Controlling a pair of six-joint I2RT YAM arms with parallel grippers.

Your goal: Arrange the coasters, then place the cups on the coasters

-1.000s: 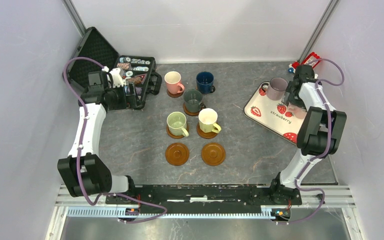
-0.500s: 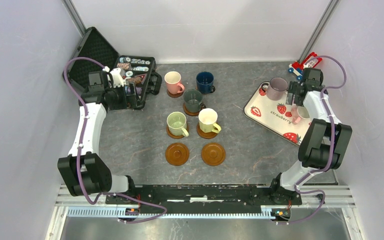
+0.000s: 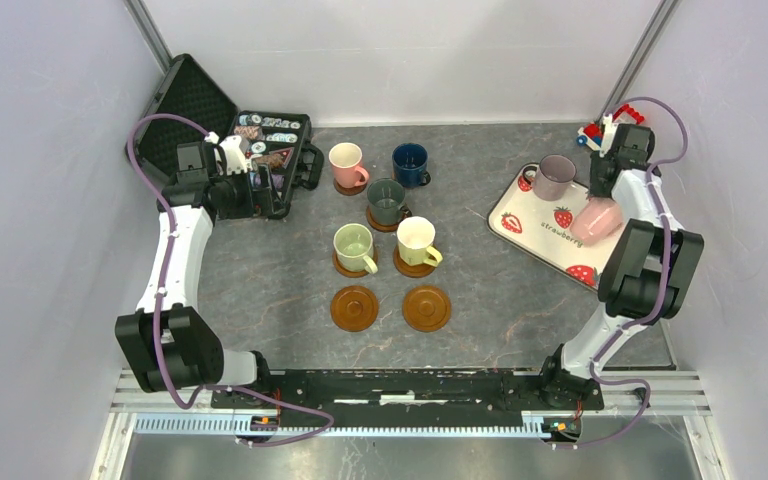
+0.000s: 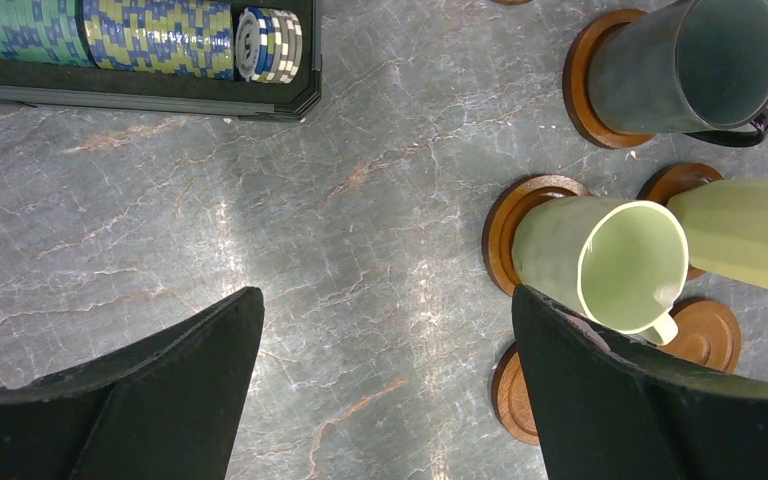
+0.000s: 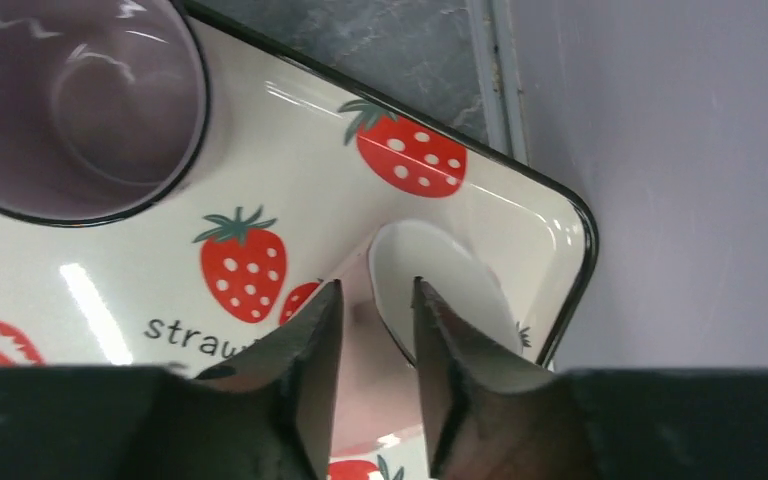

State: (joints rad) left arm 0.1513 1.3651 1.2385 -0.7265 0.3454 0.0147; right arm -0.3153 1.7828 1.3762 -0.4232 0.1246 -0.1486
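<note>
On the strawberry-print tray (image 3: 530,225) at the far right of the surface, the right gripper (image 5: 375,330) has drawn in from a wide spread a second ago to a narrow pinch on the wall of the pale pink-white cup (image 5: 440,280). One finger appears to sit inside the rim and the other outside. From above, the cup, upright a moment ago, now leans onto its side under the gripper. The mauve-grey cup (image 3: 557,175) stands upright just beside it on the same tray, untouched.

Towards the centre, five cups already sit on coasters, and two bare coasters (image 3: 354,307) wait in the near row, apparently for the tray's two cups.

On the left, the left gripper (image 4: 385,300) hovers with its jaws spread wide, holding nothing, above bare surface near the light green cup (image 4: 600,260).
</note>
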